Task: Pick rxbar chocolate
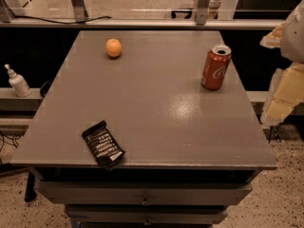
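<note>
Chocolate bar (102, 144) lies at the worktop's (156, 103) near edge.
Pincer (285, 96) hangs far right; it's fully open.

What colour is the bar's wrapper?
The rxbar chocolate is black with white text lines, clearest in the camera view. The gripper is at the picture's right edge.

Black wrapped rxbar chocolate (102, 144), white text up, lies flat and skewed at the table's (156, 103) front edge near the left corner, well apart from the gripper (284, 96) beyond the right edge.
</note>
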You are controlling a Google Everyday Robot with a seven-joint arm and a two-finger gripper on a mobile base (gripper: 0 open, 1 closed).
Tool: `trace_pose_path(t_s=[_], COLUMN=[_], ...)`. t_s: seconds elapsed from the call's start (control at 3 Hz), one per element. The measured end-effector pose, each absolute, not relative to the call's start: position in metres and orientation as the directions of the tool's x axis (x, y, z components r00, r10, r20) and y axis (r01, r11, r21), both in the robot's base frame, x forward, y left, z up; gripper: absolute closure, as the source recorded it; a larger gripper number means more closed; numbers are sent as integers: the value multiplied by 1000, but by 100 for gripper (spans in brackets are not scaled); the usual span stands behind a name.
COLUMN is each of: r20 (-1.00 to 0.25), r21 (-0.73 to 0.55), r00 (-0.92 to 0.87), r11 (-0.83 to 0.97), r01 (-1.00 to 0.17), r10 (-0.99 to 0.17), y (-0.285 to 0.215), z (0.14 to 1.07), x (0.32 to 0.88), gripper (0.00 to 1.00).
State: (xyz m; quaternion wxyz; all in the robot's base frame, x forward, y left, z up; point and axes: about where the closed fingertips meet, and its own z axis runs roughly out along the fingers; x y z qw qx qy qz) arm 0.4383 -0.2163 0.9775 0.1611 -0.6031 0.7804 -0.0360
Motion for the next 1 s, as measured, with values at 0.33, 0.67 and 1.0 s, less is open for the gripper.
trace_pose_path(t_s=[0.33,0.67,1.0], r20=[-208,-235,-291], r21=[-251,-251,-249], r00=[-220,-115,115], r11=[270,175,-41], r01=[-930,-952,-968], r10=[-953,-965,-950], y=[-216,-202,-148], z=[978,972,949], x=[438,442,445], gripper=[0,0,0])
